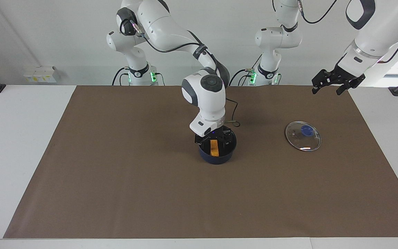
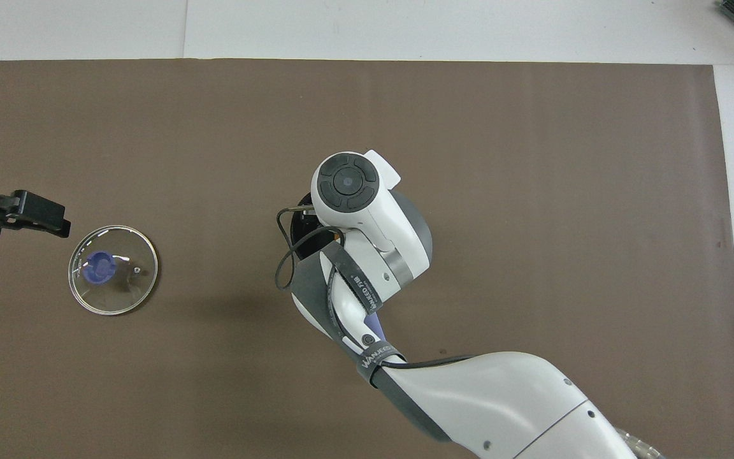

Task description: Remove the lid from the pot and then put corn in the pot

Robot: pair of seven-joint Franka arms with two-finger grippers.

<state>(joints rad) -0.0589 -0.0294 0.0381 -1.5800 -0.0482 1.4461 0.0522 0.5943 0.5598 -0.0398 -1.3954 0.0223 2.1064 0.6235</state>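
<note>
The navy pot (image 1: 216,157) stands mid-table on the brown mat. The orange-yellow corn (image 1: 214,148) lies inside it. My right gripper (image 1: 215,140) is low in the pot's mouth, with its fingers apart on either side of the corn. In the overhead view the right arm covers the pot, apart from a dark strip of rim (image 2: 301,220); the corn is hidden there. The glass lid (image 1: 303,136) with its blue knob lies flat on the mat toward the left arm's end, and shows in the overhead view (image 2: 113,269). My left gripper (image 1: 327,90) waits open and empty, raised over the mat's edge.
The brown mat (image 1: 116,173) covers most of the white table. A thin black cable (image 2: 284,255) loops off the right arm's wrist beside the pot. A small white box (image 1: 40,73) sits at the table's back edge, toward the right arm's end.
</note>
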